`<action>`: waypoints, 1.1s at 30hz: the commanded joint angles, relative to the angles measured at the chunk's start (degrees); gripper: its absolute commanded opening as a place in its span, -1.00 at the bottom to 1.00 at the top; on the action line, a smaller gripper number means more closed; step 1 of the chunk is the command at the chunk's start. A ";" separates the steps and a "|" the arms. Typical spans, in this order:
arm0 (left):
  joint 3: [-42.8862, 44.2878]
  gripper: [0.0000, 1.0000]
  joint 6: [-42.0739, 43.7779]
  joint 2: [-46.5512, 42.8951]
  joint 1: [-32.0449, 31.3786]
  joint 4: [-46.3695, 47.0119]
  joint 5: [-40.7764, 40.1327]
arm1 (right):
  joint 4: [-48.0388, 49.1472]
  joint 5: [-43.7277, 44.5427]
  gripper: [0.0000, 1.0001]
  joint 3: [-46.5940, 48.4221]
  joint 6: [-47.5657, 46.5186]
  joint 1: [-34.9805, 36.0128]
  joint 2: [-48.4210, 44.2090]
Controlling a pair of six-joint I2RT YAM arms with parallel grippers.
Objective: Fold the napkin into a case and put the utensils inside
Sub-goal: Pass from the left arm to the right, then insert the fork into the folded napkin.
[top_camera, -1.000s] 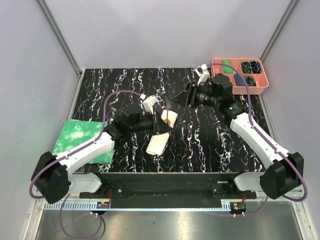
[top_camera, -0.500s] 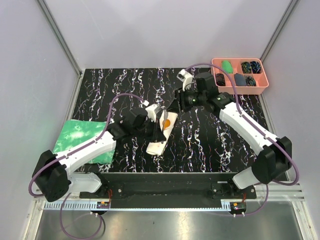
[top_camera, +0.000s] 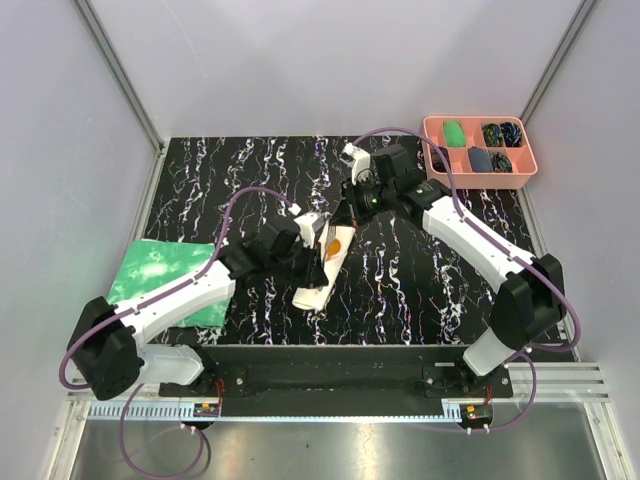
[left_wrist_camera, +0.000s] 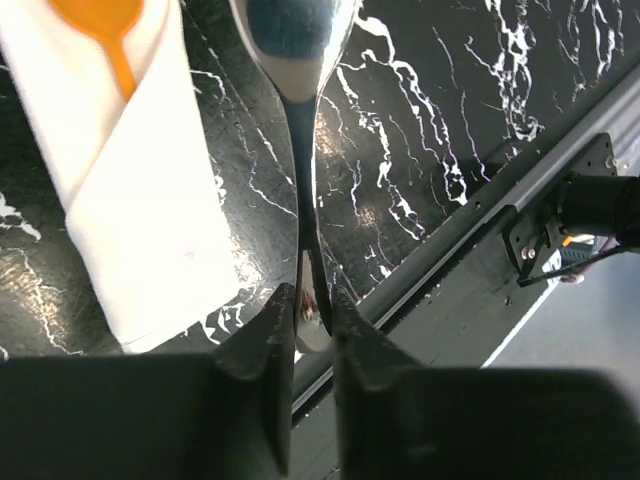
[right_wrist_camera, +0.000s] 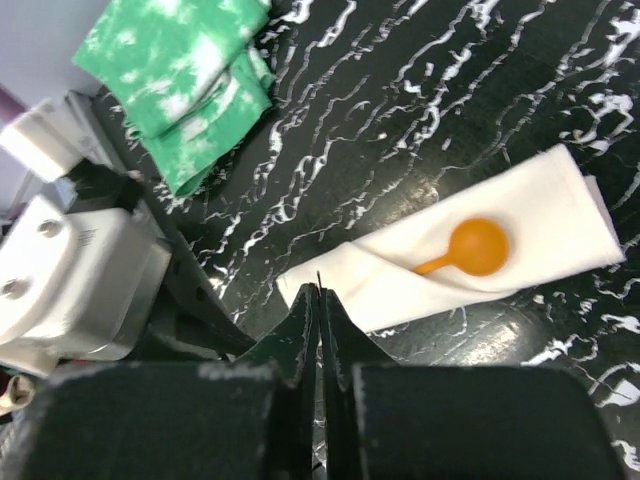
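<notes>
White left arm (top_camera: 185, 298) low over case (top_camera: 313, 294)

Room around the case (top_camera: 312, 293) is being squeezed from two sides. The L gripper (top_camera: 320, 268) is being held low on its L side, w/ the silver utensil (left_wrist_camera: 298, 150) being clamped alongside it. The R gripper (top_camera: 348, 212), jaws pressed together, is being held by its far end. The case's near tip and R side are being left uncovered. Open table (top_camera: 420, 280) is being left betw. the R arm & the near edge, also across the far L. The L edge is being occupied by the green cloth (top_camera: 150, 275), the far-R corner by the pink tray (top_camera: 500, 174).
</notes>
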 commanded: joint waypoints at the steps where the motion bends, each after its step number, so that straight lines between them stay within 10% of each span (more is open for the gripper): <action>1: 3.25 -0.34 1.01 -1.46 -0.08 0.36 -3.48 | 4.21 5.08 -1.00 0.97 -0.29 -0.10 -0.25; 6: -4.91 -0.19 -3.82 -8.14 6.14 5.80 -5.34 | 13.52 3.78 -1.00 -1.67 4.45 -6.68 0.80; 14: -14.06 -1.00 -7.70 -5.09 10.73 17.56 2.38 | 18.90 -2.63 -1.00 2.98 -0.37 -9.95 12.56; 33: -18.90 -1.00 -10.60 6.96 10.82 28.75 6.79 | 19.86 -10.03 -1.00 6.77 -3.81 -11.09 23.57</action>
